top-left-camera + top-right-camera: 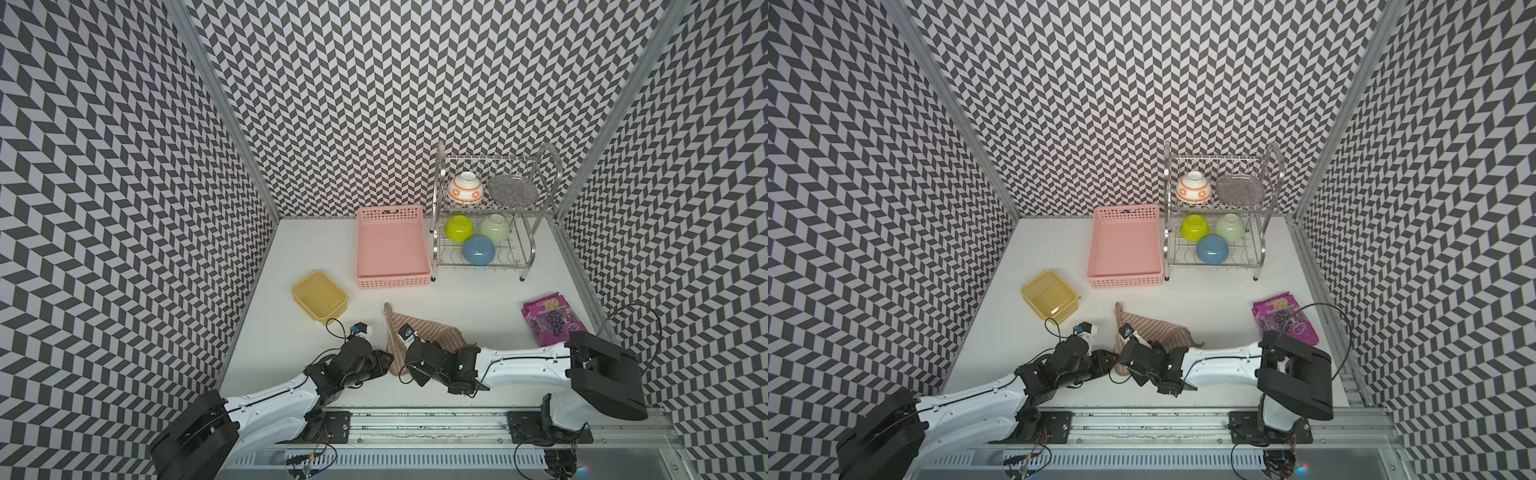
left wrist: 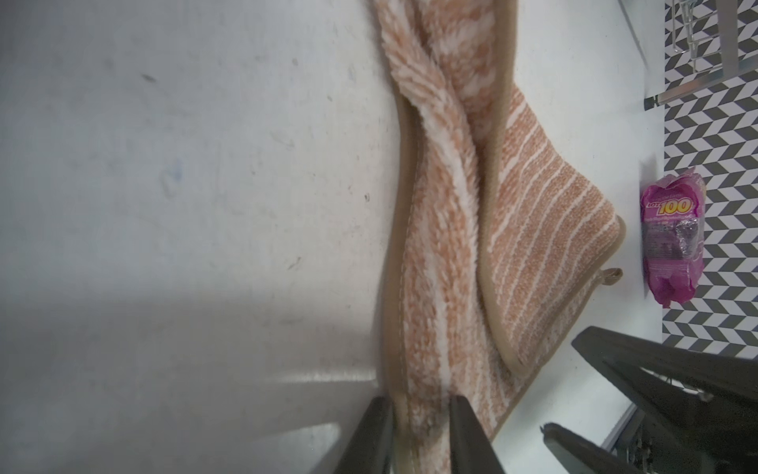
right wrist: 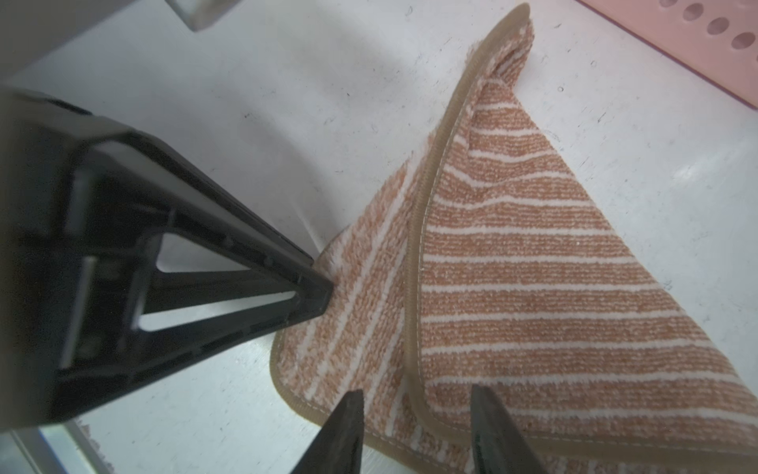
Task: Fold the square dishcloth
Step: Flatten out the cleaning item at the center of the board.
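The square dishcloth [image 1: 432,328] [image 1: 1154,328], tan with cream stripes and brown edging, lies rumpled and partly folded over itself at the front middle of the table. In the left wrist view its fluffy underside and small corner loop [image 2: 611,275] show. My left gripper [image 2: 418,400] [image 1: 388,358] is at the dishcloth's left end, its jaws narrowly apart with the edge between them. My right gripper [image 3: 416,392] stands open astride a folded brown edge near a corner of the dishcloth [image 3: 533,266]. The left gripper's finger [image 3: 324,295] touches the dishcloth close by.
A pink basket [image 1: 392,282] [image 3: 697,45] sits behind the dishcloth. A yellow container [image 1: 305,286] is to the left. At the back right a metal dish rack [image 1: 536,232] holds several bowls, and a purple packet [image 1: 550,320] [image 2: 672,242] lies in front of it.
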Controlling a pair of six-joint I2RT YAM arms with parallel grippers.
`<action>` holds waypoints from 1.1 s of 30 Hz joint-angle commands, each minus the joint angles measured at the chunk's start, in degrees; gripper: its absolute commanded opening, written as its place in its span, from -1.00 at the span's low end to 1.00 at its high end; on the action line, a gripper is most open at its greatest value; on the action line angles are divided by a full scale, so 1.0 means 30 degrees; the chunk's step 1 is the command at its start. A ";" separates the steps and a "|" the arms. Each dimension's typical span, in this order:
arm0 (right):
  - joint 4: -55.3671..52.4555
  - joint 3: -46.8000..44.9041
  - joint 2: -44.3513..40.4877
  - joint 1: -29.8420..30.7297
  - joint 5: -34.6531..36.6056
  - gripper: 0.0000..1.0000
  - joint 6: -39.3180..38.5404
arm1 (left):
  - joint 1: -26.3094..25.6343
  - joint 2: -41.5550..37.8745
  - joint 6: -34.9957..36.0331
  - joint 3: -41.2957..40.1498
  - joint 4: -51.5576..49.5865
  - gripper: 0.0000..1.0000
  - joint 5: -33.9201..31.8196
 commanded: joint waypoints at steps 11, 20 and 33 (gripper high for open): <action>0.0128 0.0937 0.2229 0.0152 0.2398 -0.32 0.1313 | -0.0222 0.0269 0.0155 0.0269 -0.0798 -0.61 -0.0388; -0.0271 0.0979 0.1703 0.0139 0.3388 -0.84 0.2028 | -0.0199 0.0468 0.0205 0.0440 -0.0680 -0.84 -0.0846; -0.3424 0.2581 -0.0967 -0.0868 0.6457 -1.00 0.2868 | -0.0198 0.1448 0.1025 0.1366 -0.0882 -0.95 -0.1031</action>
